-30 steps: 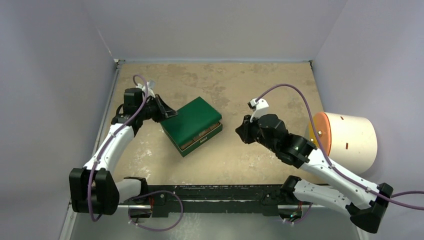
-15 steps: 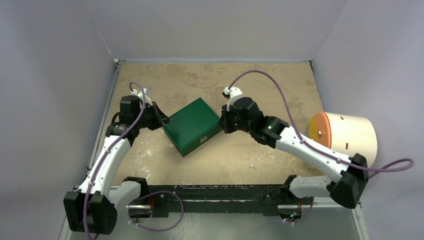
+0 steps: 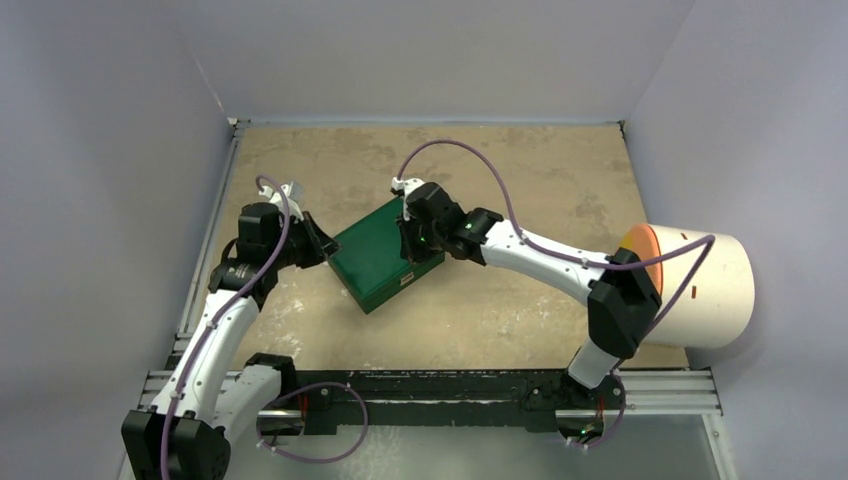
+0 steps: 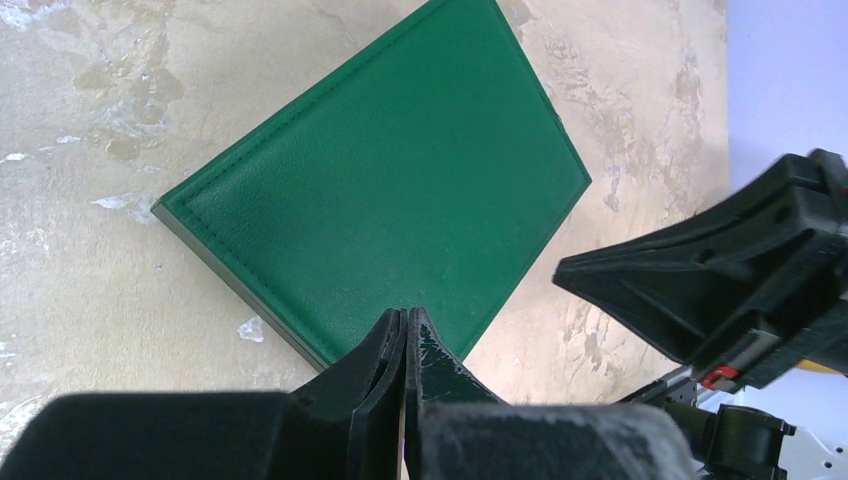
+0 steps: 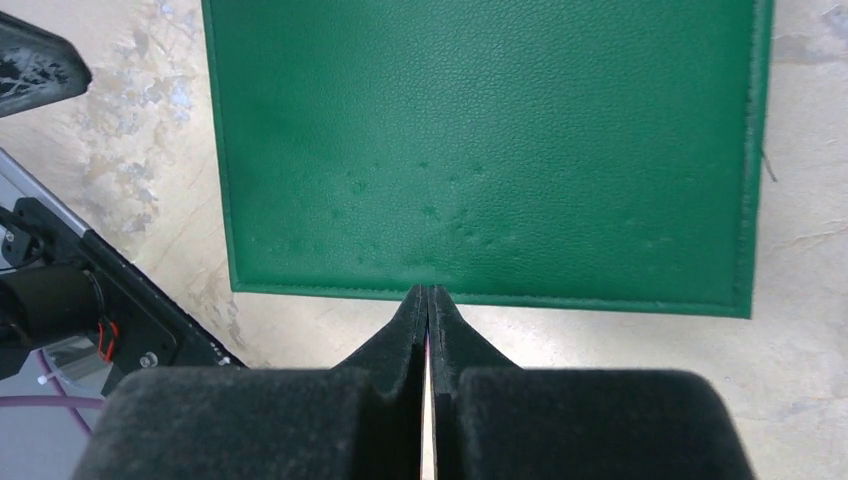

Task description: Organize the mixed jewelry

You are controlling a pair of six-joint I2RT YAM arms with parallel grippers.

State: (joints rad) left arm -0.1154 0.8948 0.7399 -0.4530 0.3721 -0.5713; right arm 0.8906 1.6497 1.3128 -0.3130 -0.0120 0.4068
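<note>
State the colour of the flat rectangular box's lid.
The flat rectangular box lid is dark green, leather-grained; clearest in the right wrist view.

box [image 3: 380, 252]: was deep green, fine leather grain, stitched border | tabletop [image 3: 540, 170]: was tan, mottled with pale blotches | cylinder [image 3: 710, 290]: was white, orange end | left hand [image 4: 406, 318], right hand [image 5: 428, 293]: were black

The flat green leatherette box [image 3: 372, 258] lies closed, so its inside is hidden in every view. From above, the black two-finger right gripper [image 3: 411, 246] covers the box's right corner, and whether its tips touch the lid cannot be told. In the right wrist view the box's far edge is cut off by the top of the picture. In the left wrist view the black left gripper [image 4: 407, 318] hides part of the box's near edge. The white cylinder with an orange end [image 3: 700, 285] sits partly behind the right arm's black elbow joint [image 3: 622, 300].
</note>
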